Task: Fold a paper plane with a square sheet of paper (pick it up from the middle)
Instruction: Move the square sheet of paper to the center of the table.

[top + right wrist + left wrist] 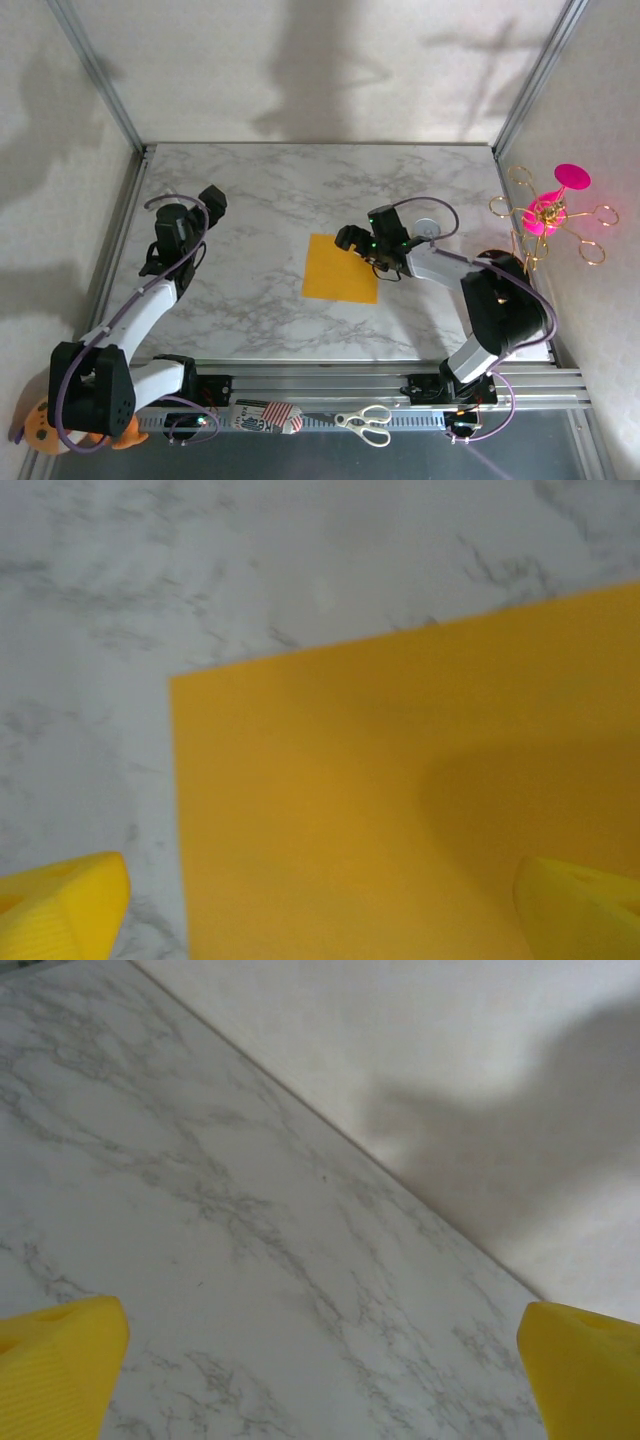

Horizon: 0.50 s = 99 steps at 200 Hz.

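The square sheet of paper (341, 268) lies flat and unfolded on the marble table, near the middle. In the right wrist view the same orange-yellow sheet (400, 800) has one corner at upper left. My right gripper (348, 238) hovers over the sheet's upper right corner, open, its yellow fingertips (60, 905) spread wide with the paper below the gap (320, 920). My left gripper (212, 200) sits at the table's left side, well apart from the paper, open over bare marble (320, 1380). No folded plane is in view.
A pink and gold wire ornament (550, 215) stands off the table's right edge. Scissors (365, 420) and a small striped packet (265, 415) lie on the rail in front of the arm bases. A white round disc (428, 228) sits behind the right wrist.
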Each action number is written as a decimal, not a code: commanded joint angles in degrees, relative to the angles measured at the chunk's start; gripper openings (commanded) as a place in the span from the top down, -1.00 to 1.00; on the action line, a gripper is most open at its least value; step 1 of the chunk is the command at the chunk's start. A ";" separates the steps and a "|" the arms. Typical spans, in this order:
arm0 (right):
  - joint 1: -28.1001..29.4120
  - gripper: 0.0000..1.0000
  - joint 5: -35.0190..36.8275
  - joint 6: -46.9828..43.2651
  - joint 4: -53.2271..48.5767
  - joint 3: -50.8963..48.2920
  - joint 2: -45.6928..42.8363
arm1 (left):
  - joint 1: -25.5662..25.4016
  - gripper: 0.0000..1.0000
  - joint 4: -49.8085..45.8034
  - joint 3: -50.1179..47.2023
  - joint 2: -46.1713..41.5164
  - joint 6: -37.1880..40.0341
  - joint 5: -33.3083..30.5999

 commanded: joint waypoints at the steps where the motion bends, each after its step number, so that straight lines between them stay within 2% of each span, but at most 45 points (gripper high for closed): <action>1: 1.66 -0.98 4.07 2.21 -5.47 4.74 3.28 | 0.52 -0.99 -2.10 2.72 2.38 -0.80 2.53; 37: 3.41 -0.98 6.07 1.72 -7.62 8.89 8.16 | 0.52 -0.99 -0.48 3.39 5.79 -1.52 6.36; 69: 4.65 -0.97 5.40 3.32 -7.34 12.23 13.43 | 0.44 -0.99 0.38 3.69 7.28 -2.45 7.42; 99: 6.64 -0.98 4.56 6.38 -8.11 19.59 19.62 | 0.43 -0.99 -1.15 4.38 8.05 -2.73 7.99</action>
